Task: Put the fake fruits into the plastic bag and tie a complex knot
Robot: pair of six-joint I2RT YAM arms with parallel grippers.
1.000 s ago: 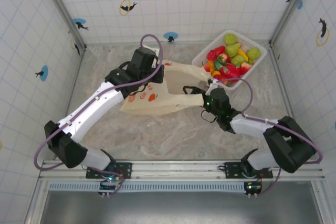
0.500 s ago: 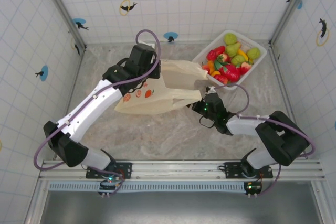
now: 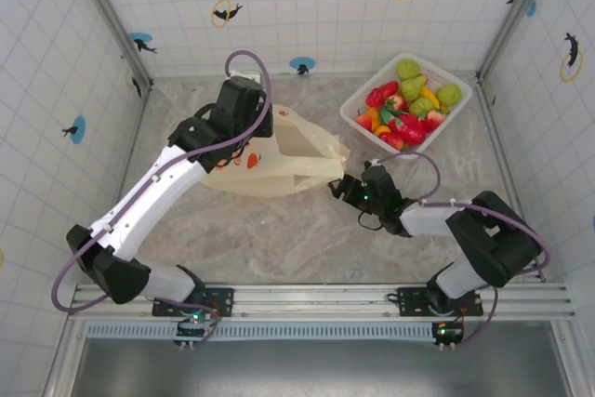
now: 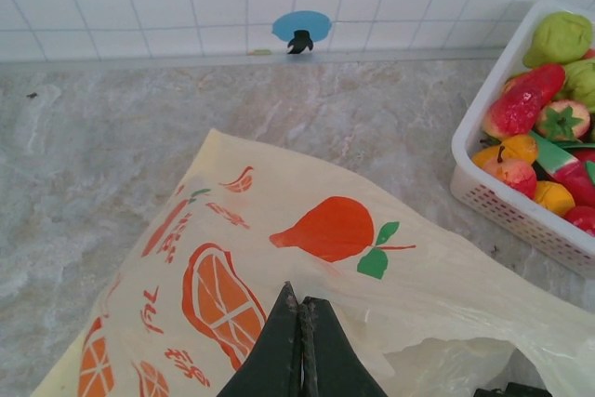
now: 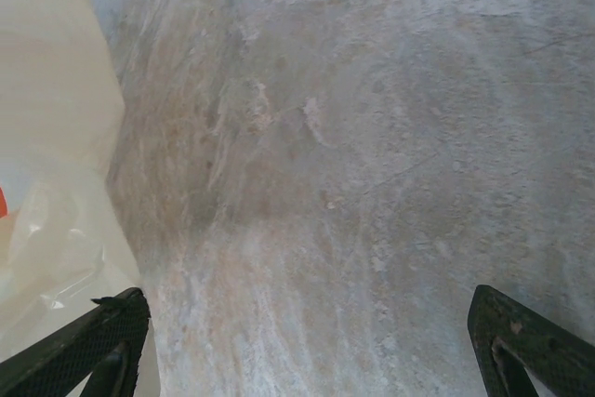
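The plastic bag (image 3: 279, 163), cream-yellow with orange fruit prints, hangs partly lifted over the table left of centre. My left gripper (image 3: 263, 129) is shut on its far upper edge. In the left wrist view the black jaws (image 4: 299, 309) meet on the film beside a printed orange slice, with the bag (image 4: 279, 230) spreading ahead. My right gripper (image 3: 339, 188) is open, low over the table just off the bag's right corner. In the right wrist view its fingers (image 5: 116, 327) stand wide over bare marble, the bag (image 5: 46, 137) at the left. The fake fruits (image 3: 409, 104) fill the white basket.
The white lattice basket (image 3: 361, 123) sits at the back right, its near wall (image 4: 502, 202) at the right of the left wrist view. Tiled walls enclose the table on three sides. Open marble lies in front of the bag and toward the near rail.
My left gripper has pulled the bag to the left, away from the basket. My right gripper has come down toward the table, staying open near the bag's right corner.
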